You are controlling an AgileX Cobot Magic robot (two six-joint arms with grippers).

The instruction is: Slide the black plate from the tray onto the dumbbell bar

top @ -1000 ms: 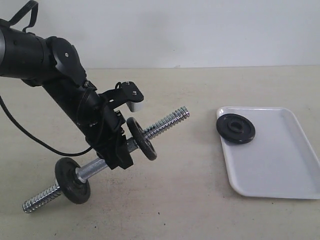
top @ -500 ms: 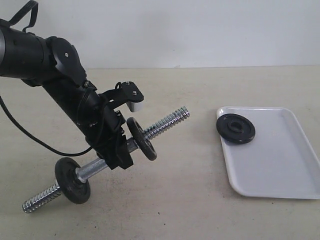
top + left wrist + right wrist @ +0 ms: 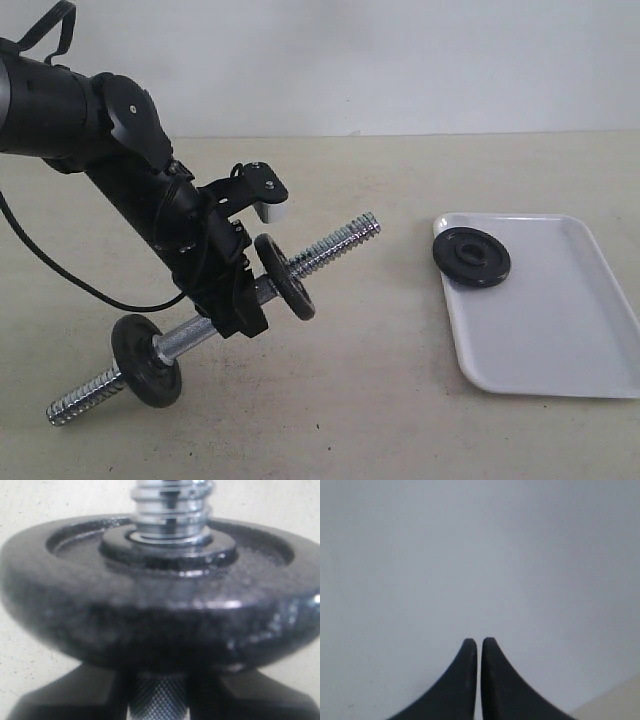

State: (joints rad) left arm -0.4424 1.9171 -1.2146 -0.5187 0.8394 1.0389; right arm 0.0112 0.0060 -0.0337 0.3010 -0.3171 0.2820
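The black plate (image 3: 471, 257) lies flat at the far-left corner of the white tray (image 3: 560, 330), its edge over the rim. My left gripper (image 3: 240, 310) is shut on the knurled middle of the dumbbell bar (image 3: 335, 243), which tilts with its lower threaded end on the table and its upper end pointing toward the tray. Two black discs ride on the bar: one (image 3: 284, 277) just above the gripper, one (image 3: 147, 347) low down. The left wrist view shows the upper disc (image 3: 160, 625) close up over the jaws. My right gripper (image 3: 479, 642) is shut on nothing, facing a pale wall, out of the exterior view.
A beige tabletop (image 3: 380, 400) stretches between the bar's raised end and the tray. A black cable (image 3: 60, 270) trails from the left arm across the table's left side. A white wall stands behind.
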